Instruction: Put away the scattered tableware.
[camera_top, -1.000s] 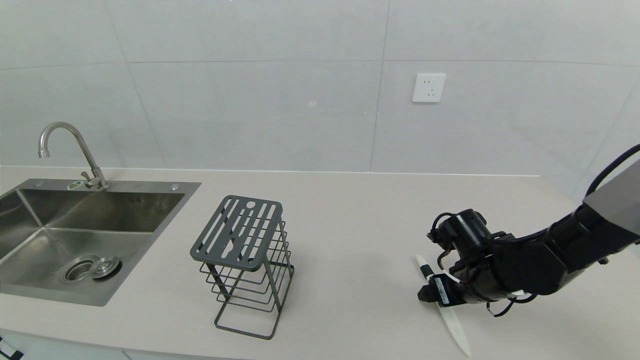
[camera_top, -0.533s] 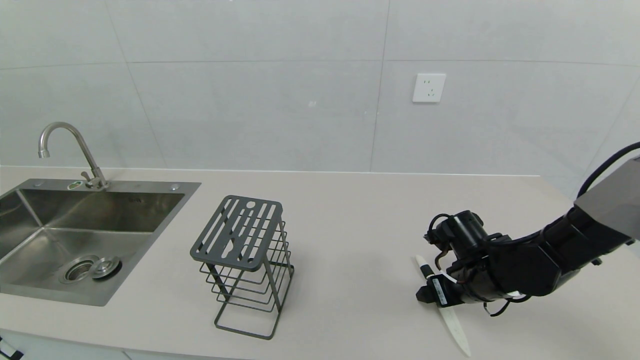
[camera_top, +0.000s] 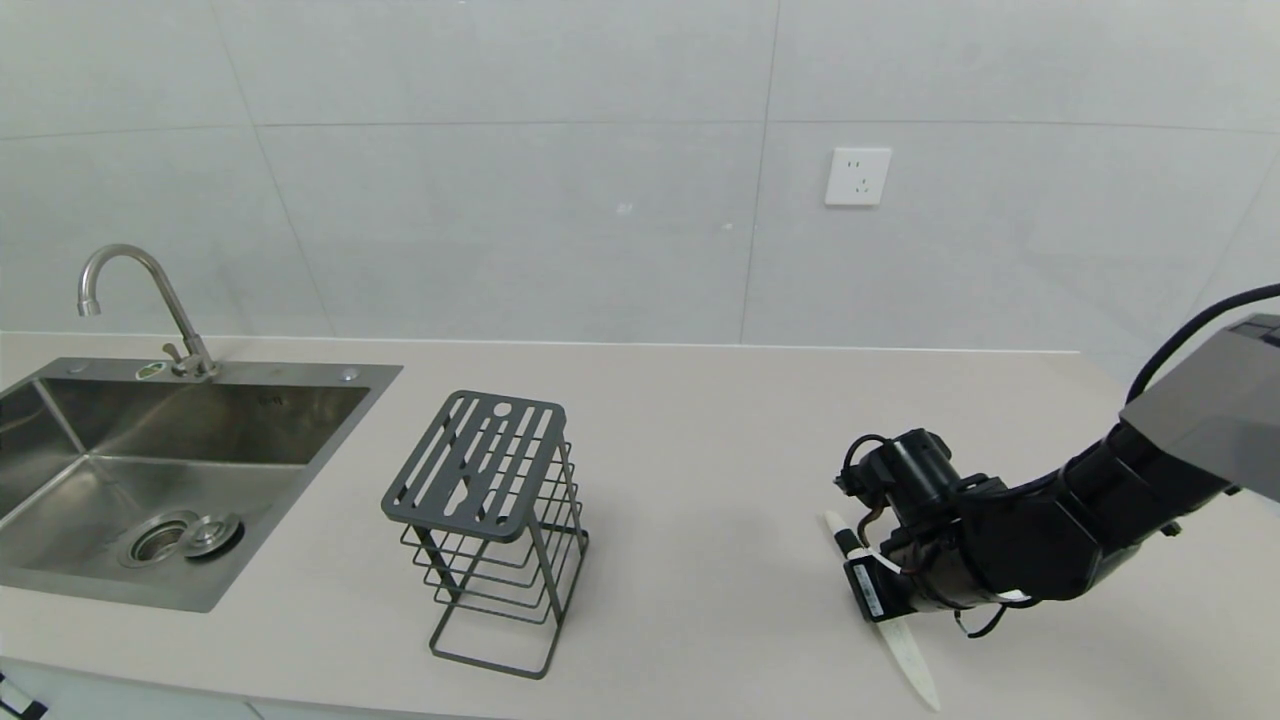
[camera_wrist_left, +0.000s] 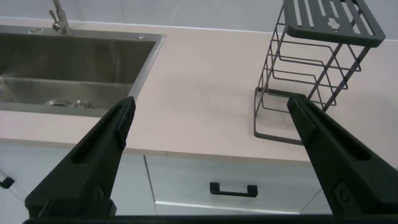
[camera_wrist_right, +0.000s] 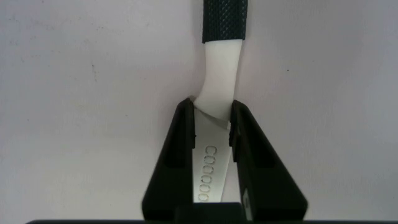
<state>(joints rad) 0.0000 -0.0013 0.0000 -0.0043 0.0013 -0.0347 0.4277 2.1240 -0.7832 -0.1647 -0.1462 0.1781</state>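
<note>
We see the right gripper (camera_top: 868, 592) low on the counter (camera_top: 720, 450). Its fingers are pressed together on the white part of the knife (camera_top: 905, 655), just beside the black grip. The knife lies flat near the front right edge of the counter, well apart from the rack (camera_top: 530, 470). The left gripper (camera_wrist_left: 210, 102) hangs before the counter edge with its fingers wide apart, facing the rack and the sink (camera_top: 280, 370).

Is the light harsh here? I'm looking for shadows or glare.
Head view: the light is soft and even. The rack throws only a faint shadow on the counter beside it, and the steel sink shows a mild sheen with no hard glare. Right wrist view: the knife has a white blade that looks bright against the evenly lit counter.
</note>
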